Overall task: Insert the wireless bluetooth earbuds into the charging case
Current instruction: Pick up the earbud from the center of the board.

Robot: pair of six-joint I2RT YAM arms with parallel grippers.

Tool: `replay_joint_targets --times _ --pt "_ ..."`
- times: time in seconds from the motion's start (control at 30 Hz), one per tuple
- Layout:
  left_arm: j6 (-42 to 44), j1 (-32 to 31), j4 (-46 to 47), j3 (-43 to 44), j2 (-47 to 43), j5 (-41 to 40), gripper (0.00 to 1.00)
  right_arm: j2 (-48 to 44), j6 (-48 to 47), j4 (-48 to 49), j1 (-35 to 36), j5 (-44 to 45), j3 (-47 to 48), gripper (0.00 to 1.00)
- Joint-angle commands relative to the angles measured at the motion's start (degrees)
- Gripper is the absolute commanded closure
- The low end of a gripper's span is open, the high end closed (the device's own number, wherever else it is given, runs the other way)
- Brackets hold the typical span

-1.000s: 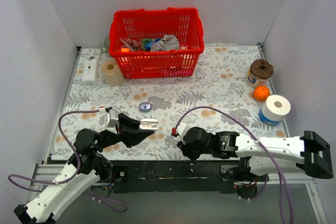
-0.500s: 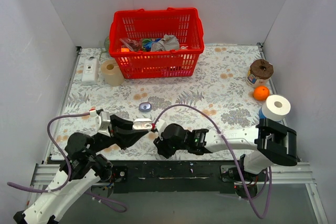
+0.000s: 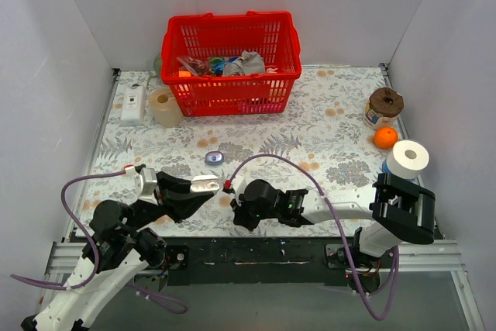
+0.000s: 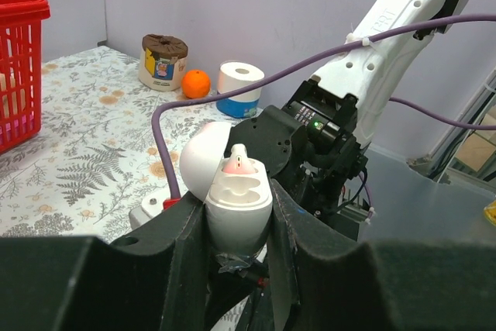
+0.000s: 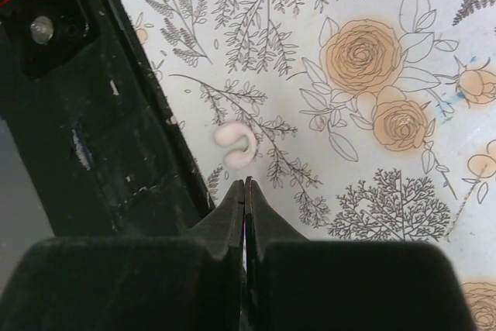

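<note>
Black edge strip ran just beside the loose earbud at 9 o'clock; floral cloth lay open toward 3. The charging case, white, lid up, held one pink earbud. The left gripper clamped it upright; the right gripper, fingers pressed together, sat at the loose earbud's 6 o'clock.

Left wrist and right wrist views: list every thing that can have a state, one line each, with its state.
charging case: clamped between the fingers of the left gripper, lid open.
seated earbud: in one socket; the other socket looks empty.
loose earbud: lying on the tablecloth, ungripped.
left gripper: shut on the charging case.
right gripper: shut, nothing visible between its fingers, tips just short of the loose earbud.
</note>
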Motion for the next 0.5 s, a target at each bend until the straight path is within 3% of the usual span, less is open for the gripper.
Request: replay_joint_targets --times 0.0,0.2,0.47 --pt "1.1 -0.1 -0.5 2.0 -0.2 -1.3 1.0 -2.5 0.5 5.1 0.7 -4.7 -1.7 0.99" --pt "0.8 -0.1 -0.2 1.7 0.0 -0.8 1.0 1.7 0.9 6.4 0.7 -9.7 -1.2 0.99" --pt "0.6 -0.1 -0.5 1.5 -0.1 -0.7 1.0 4.6 1.9 6.3 0.6 -9.3 -0.8 0.99"
